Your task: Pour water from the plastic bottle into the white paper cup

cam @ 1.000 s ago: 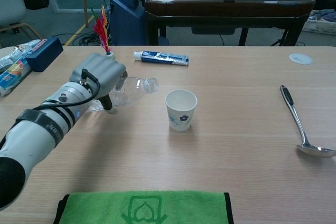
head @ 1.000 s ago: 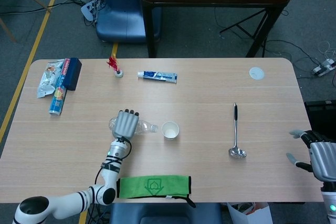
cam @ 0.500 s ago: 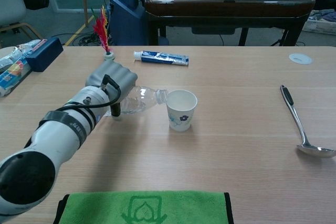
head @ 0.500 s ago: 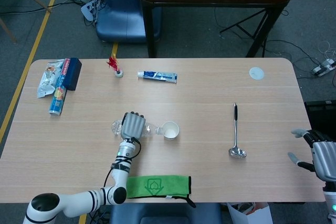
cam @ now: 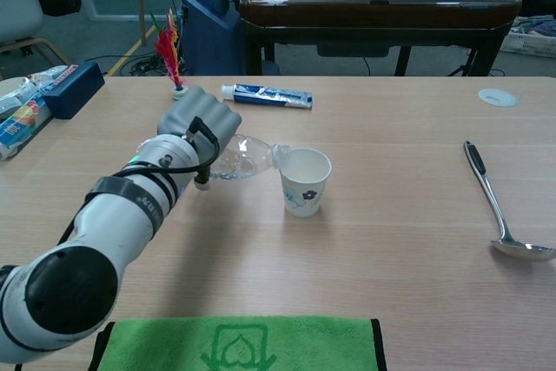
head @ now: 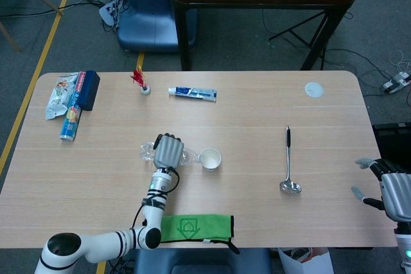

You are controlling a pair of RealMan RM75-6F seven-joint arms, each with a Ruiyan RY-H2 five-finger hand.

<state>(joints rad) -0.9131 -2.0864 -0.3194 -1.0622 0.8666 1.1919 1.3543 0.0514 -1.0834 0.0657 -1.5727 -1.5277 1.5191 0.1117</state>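
Your left arm reaches forward across the table from the near left, its white and black segments running up to the wrist. Your left hand is closed around the bottle, fingers wrapped over the top of its body and the back of the hand facing up; the head view shows the same grasp from above. The wrist is turned so the bottle lies nearly on its side, pointing toward your right. Your right hand sits at the far right, off the table's edge, holding nothing, fingers apart and pointing left. It shows only in the head view.
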